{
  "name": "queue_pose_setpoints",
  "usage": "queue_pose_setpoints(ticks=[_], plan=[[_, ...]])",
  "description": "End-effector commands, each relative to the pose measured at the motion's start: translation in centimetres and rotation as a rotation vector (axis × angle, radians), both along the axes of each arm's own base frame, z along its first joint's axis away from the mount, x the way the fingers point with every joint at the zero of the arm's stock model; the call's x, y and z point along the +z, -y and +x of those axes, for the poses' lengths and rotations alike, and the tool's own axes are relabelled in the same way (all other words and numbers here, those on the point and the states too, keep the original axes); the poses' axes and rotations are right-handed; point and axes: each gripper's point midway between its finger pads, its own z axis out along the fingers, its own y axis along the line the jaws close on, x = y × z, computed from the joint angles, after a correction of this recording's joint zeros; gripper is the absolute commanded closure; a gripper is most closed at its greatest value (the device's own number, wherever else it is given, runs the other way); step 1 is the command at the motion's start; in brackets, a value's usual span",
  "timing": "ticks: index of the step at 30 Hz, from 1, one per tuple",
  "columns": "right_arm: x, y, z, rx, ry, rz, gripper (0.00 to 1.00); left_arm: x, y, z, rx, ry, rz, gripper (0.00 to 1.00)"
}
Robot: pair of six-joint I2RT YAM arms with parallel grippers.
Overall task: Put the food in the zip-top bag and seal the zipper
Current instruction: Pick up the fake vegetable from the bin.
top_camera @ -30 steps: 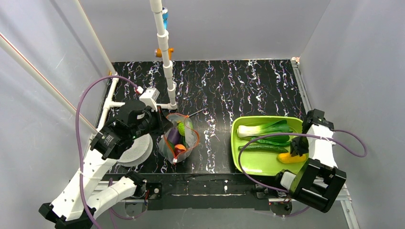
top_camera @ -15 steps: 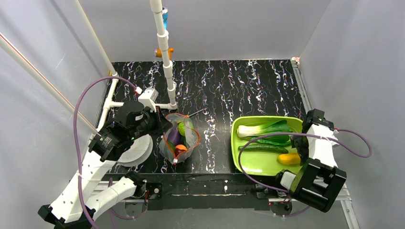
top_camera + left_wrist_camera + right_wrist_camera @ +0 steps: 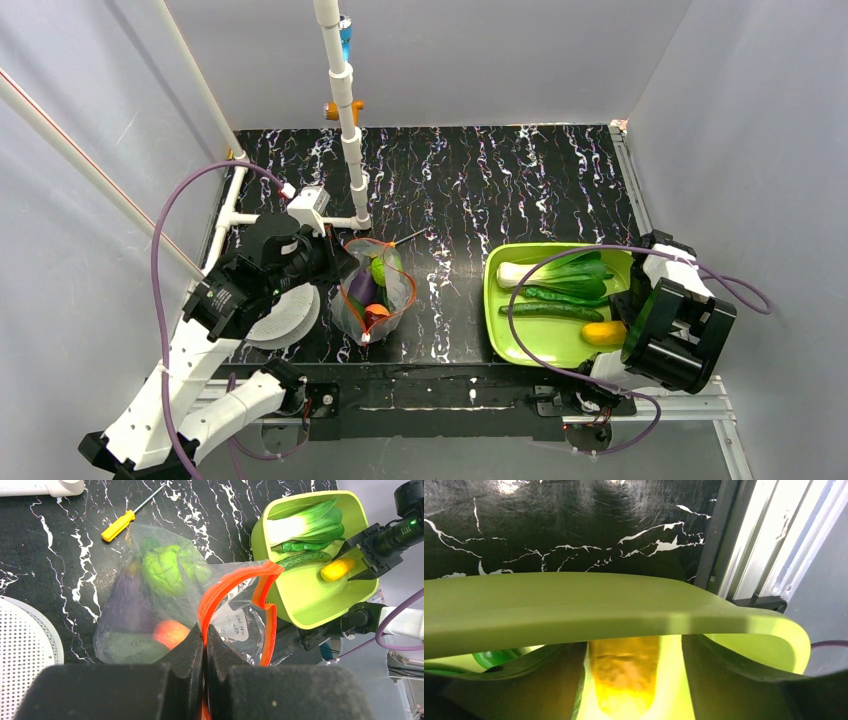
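Note:
The clear zip-top bag (image 3: 372, 292) lies left of centre with its mouth held open. It also shows in the left wrist view (image 3: 150, 595). My left gripper (image 3: 205, 635) is shut on the red-orange zipper (image 3: 235, 575). Inside the bag are the green round one (image 3: 162, 570), the eggplant (image 3: 125, 605), the peach (image 3: 170, 632) and a dark green piece (image 3: 127, 647). The yellow piece (image 3: 604, 332) lies in the green tray (image 3: 540, 350) with the bok choy (image 3: 555, 270) and cucumbers (image 3: 555, 310). My right gripper (image 3: 634, 680) is open, with its fingers (image 3: 524, 690) on either side of the yellow piece (image 3: 624, 680).
A white perforated disc (image 3: 285, 315) lies left of the bag. A yellow-handled screwdriver (image 3: 120, 525) lies just behind the bag. A white pipe stand (image 3: 350, 150) rises at the back. The tray's rim (image 3: 574, 610) crosses close in front of the right wrist camera.
My right wrist has swung over the tray's right edge and come down around the yellow piece. The left gripper and the bag have barely moved.

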Motion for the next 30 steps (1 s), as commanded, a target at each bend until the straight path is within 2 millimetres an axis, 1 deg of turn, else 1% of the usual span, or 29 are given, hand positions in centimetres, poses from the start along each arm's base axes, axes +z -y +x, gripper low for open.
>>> queue_pose_setpoints(ticks=[1,2,3,7,8,9,13,16,17,18,21,22,24,25,27,30], plan=[[0.5,0.6,0.5,-0.028,0.021,-0.034,0.40,0.8,0.0,0.1,0.000,0.029,-0.009,1.00],[0.5,0.6,0.4,-0.028,0.025,-0.035,0.46,0.7,0.0,0.1,0.000,0.028,-0.011,1.00],[0.7,0.6,0.4,-0.027,0.030,-0.038,0.49,0.6,0.0,0.1,0.000,0.025,-0.013,1.00],[1.3,0.4,0.1,-0.024,0.056,-0.045,0.51,0.1,0.1,-0.1,-0.004,0.013,-0.020,1.00],[1.4,0.2,0.1,-0.019,0.065,-0.037,0.52,0.0,0.1,-0.1,-0.004,0.010,-0.018,1.00],[1.5,0.0,0.2,-0.017,0.072,-0.025,0.56,0.0,0.2,-0.1,-0.004,0.009,-0.020,1.00],[2.1,-1.3,0.4,-0.010,0.104,0.037,0.79,0.1,0.6,0.1,-0.016,0.011,-0.036,1.00],[3.4,-1.8,0.9,0.004,0.157,0.054,0.95,0.2,0.7,-0.1,-0.018,0.004,-0.044,1.00],[4.1,-1.9,1.1,0.013,0.185,0.049,0.98,0.2,0.7,-0.1,-0.017,0.004,-0.047,1.00],[4.8,-2.0,1.4,0.026,0.223,0.046,0.99,0.0,0.7,-0.2,-0.016,0.002,-0.048,1.00],[6.8,-2.9,3.2,0.106,0.394,0.054,0.99,-0.6,0.6,-0.4,-0.018,0.001,-0.052,1.00],[7.5,-3.7,4.3,0.166,0.486,0.084,0.99,-0.7,0.5,-0.6,-0.013,-0.003,-0.051,1.00],[9.2,-6.1,6.8,0.299,0.706,0.165,0.99,-0.7,0.3,-0.7,-0.007,-0.008,-0.051,1.00],[10.1,-7.2,7.6,0.335,0.809,0.195,0.99,-0.8,0.3,-0.8,-0.008,-0.006,-0.054,1.00],[12.3,-9.0,8.4,0.385,1.009,0.205,0.99,-0.9,0.4,-0.8,-0.012,0.003,-0.062,1.00],[15.4,-11.1,9.1,0.441,1.214,0.215,0.99,-0.9,0.2,-1.1,-0.008,-0.003,-0.063,1.00]])
